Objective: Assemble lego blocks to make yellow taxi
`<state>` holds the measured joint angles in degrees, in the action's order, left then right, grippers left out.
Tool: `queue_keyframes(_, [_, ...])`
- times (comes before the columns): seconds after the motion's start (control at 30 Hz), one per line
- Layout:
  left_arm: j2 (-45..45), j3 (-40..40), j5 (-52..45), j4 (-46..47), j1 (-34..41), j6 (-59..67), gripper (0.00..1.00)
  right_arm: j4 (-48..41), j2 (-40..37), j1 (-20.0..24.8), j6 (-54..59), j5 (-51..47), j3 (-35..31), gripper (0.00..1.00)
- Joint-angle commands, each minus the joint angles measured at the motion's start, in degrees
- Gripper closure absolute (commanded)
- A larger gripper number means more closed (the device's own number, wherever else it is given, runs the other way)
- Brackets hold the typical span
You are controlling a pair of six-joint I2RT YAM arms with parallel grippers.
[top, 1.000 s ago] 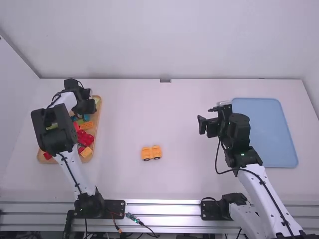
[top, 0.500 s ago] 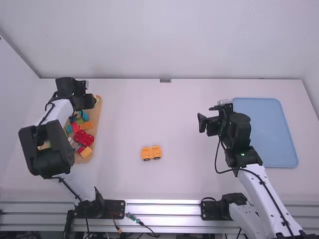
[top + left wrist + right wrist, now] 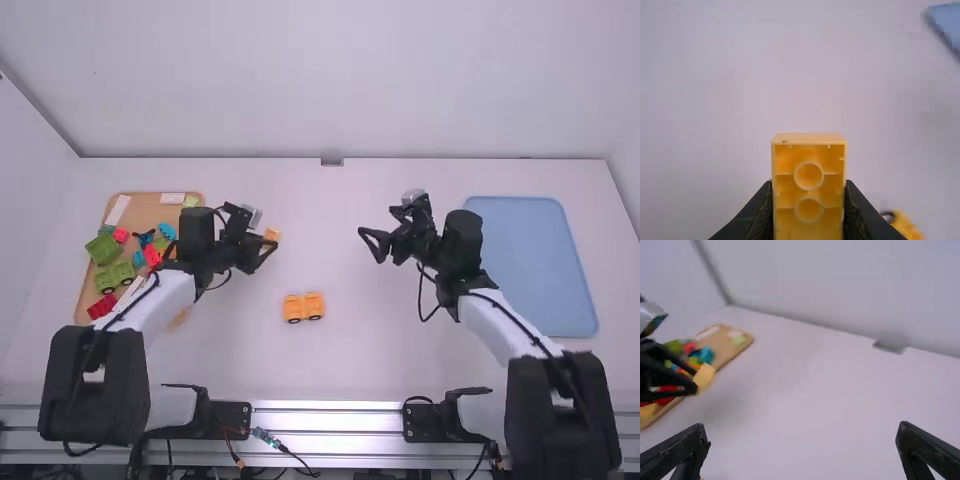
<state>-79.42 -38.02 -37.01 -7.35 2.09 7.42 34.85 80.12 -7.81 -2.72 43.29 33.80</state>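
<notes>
- White table (image 3: 330, 370): left of its middle, towards the near side, sits a wheeled yellow-orange base (image 3: 304, 307), blocky, with dark wheels.
- Left gripper (image 3: 268, 243), right of the wooden tray (image 3: 150, 207), is clamped on a yellow block (image 3: 808, 187), boxy, its hollow underside showing two round tubes.
- Right gripper (image 3: 377, 221), left of the blue tray (image 3: 540, 260), has jaws wide apart.
- Coloured blocks (image 3: 115, 275) crowd the wooden tray, far left.

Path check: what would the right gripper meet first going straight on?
Way looks free past the held yellow block, likely to the back wall; tilt unclear, so the table may come first.
</notes>
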Motion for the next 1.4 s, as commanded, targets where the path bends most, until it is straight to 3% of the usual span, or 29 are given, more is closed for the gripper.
queue_keyframes(0.0, [3.6, 2.2, -10.8, -3.3, 2.4, -0.7, 0.98, 5.3, 5.3, 0.8, -1.7, 20.0, 2.0, 0.01])
queue_keyframes(0.17, [4.0, 4.9, -19.6, -14.7, 5.4, -4.3, 0.98, 21.8, 14.1, 0.3, -10.8, 33.6, 3.8, 0.01])
queue_keyframes(0.37, [0.9, 5.3, -25.1, -24.8, 8.5, -7.5, 0.98, 33.6, 19.2, -3.0, -21.2, 35.3, 6.5, 0.01])
queue_keyframes(0.63, [-2.8, 5.3, -28.3, -32.9, 10.3, -10.4, 0.98, 33.9, 19.9, -7.8, -21.3, 38.1, 9.3, 0.0])
queue_keyframes(0.8, [-3.4, 5.3, -31.2, -36.6, 9.9, -10.1, 0.98, 33.7, 19.9, -10.0, -21.5, 43.6, 11.3, 0.13])
queue_keyframes(1.03, [-3.4, 5.3, -32.7, -38.4, 9.5, -10.4, 0.98, 33.7, 19.9, -10.2, -21.5, 43.7, 11.2, 0.27])
queue_keyframes(1.37, [-3.4, 6.3, -32.6, -42.7, 9.6, -10.5, 0.98, 33.7, 19.9, -7.9, -21.6, 43.7, 11.1, 0.32])
